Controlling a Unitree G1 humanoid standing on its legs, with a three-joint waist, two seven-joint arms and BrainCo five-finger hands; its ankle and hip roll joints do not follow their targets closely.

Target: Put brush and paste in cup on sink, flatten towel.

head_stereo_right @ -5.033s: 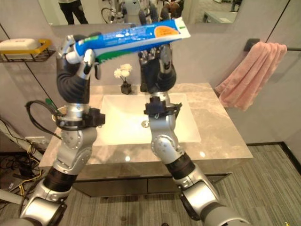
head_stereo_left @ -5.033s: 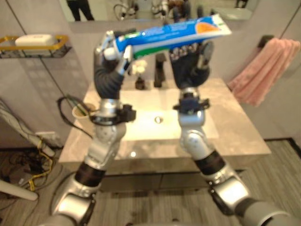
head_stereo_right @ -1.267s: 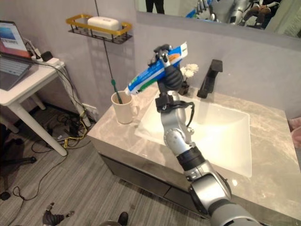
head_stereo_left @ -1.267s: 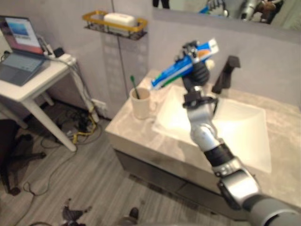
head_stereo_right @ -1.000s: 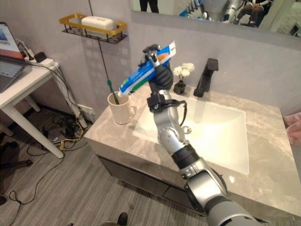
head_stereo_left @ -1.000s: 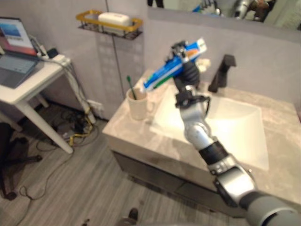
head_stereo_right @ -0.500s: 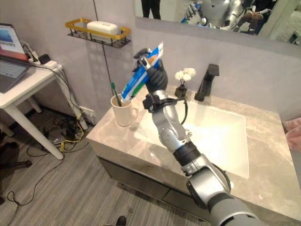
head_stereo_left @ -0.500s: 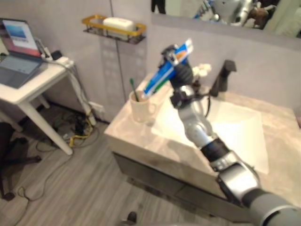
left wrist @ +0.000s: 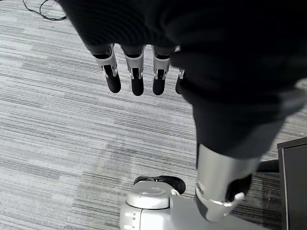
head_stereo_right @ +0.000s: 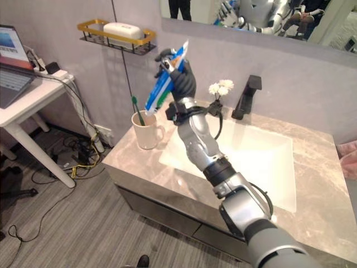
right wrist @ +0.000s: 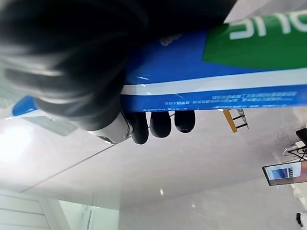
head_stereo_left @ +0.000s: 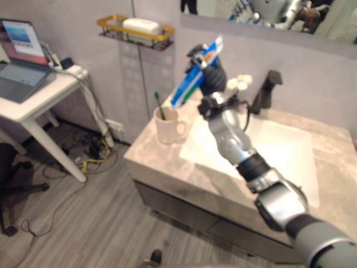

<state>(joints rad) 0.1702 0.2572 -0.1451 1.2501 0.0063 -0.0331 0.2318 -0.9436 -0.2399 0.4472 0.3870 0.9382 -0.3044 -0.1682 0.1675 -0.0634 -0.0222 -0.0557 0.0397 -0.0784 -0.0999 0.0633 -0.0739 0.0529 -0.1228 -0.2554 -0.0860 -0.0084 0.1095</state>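
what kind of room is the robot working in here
Most likely a bathroom, or a mock-up of one: a marble-look counter with a sunken white basin and black faucet, a mirror above, and a cup holding a toothbrush. A desk with a laptop beside it suggests a test space.

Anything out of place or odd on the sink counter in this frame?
Nothing stands out. The cup stands upright on the counter with the green brush in it; the right robot hand holds the paste tube above it.

A cream ceramic mug (head_stereo_right: 143,132) holding a green-handled toothbrush (head_stereo_right: 137,111) stands on the grey marble counter (head_stereo_right: 150,168), left of the white rectangular sink basin (head_stereo_right: 262,167); a black faucet (head_stereo_right: 247,96) stands behind the basin.
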